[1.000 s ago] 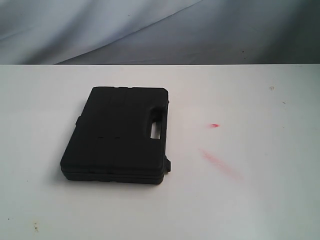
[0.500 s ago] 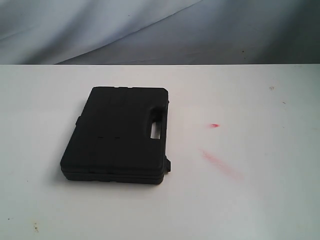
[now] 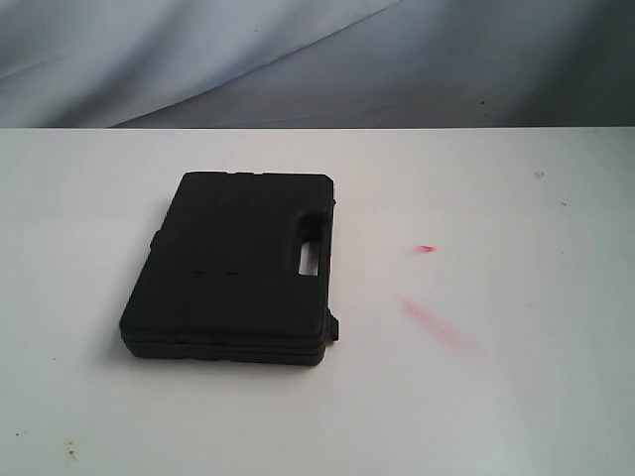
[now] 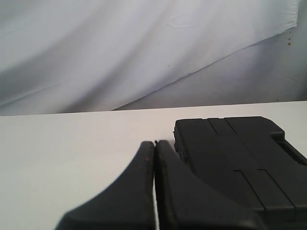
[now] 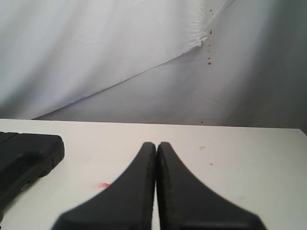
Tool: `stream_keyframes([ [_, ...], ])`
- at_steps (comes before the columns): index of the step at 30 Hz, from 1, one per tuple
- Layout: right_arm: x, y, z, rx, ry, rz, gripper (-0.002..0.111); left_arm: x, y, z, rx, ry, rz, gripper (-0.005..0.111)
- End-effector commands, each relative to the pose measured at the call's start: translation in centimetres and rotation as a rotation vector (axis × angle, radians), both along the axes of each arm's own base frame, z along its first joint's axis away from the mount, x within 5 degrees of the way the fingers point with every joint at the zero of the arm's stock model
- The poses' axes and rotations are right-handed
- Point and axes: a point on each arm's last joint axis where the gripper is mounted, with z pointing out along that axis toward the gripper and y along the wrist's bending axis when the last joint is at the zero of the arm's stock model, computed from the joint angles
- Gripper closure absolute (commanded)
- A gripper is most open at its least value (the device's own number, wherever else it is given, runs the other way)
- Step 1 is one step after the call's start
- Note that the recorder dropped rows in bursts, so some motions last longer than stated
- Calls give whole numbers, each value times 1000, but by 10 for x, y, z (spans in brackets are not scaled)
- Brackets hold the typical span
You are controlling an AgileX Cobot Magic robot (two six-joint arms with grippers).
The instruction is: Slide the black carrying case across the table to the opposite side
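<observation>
Flat on a wide plain white counter, left of centre in the exterior view: one flat rectangular matte black plastic case, closed, contents hidden. One slot-shaped handle cutout along its right edge. One small latch tab jutting out near the lower right corner.

Far edge of the case well short of the counter's back edge; near edge well short of the bottom of the frame. Broad bare white to the right of the case, right up to the right border. A narrower bare strip to the left.

Two red smears on that right-hand stretch: a small red dot right of centre and a longer faint red streak just below it. At least two small dark specks: one at lower left, one at upper right near the back edge. Behind the back edge, one creased grey-white cloth backdrop across the top of the frame.

In the left wrist view, two left fingers at bottom centre, pressed together, pinching nothing. Case at lower right of that frame, just beside the fingers; not touching.

In the right wrist view, two right fingers at bottom centre, likewise pressed together and empty. One corner of the case at the left border, apart from the fingers, with one red mark between them.
</observation>
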Motion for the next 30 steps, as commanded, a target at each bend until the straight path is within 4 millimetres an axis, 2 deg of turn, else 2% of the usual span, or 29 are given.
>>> stream_keyframes([
  [1,0,-1,2,17,-30,-8,108,0,0,0,-7,-9,4,107],
  [4,0,-1,5,107,-42,-6,108,0,0,0,-7,-9,4,107],
  [7,0,-2,11,443,-29,-2,108,0,0,0,-7,-9,4,107],
  [9,0,-3,11,533,-12,-1,108,0,0,0,-7,-9,4,107],
  [12,-4,-1,26,498,-20,25,108,0,0,0,-7,-9,4,107],
  [15,-10,2,44,379,-11,61,108,0,0,0,-7,-9,4,107],
  [19,-13,8,69,264,84,113,108,0,0,0,-7,-9,4,107],
  [27,9,22,108,107,272,192,108,0,0,0,-7,-9,4,107],
  [30,29,28,130,86,351,211,108,0,0,0,-7,-9,4,107],
])
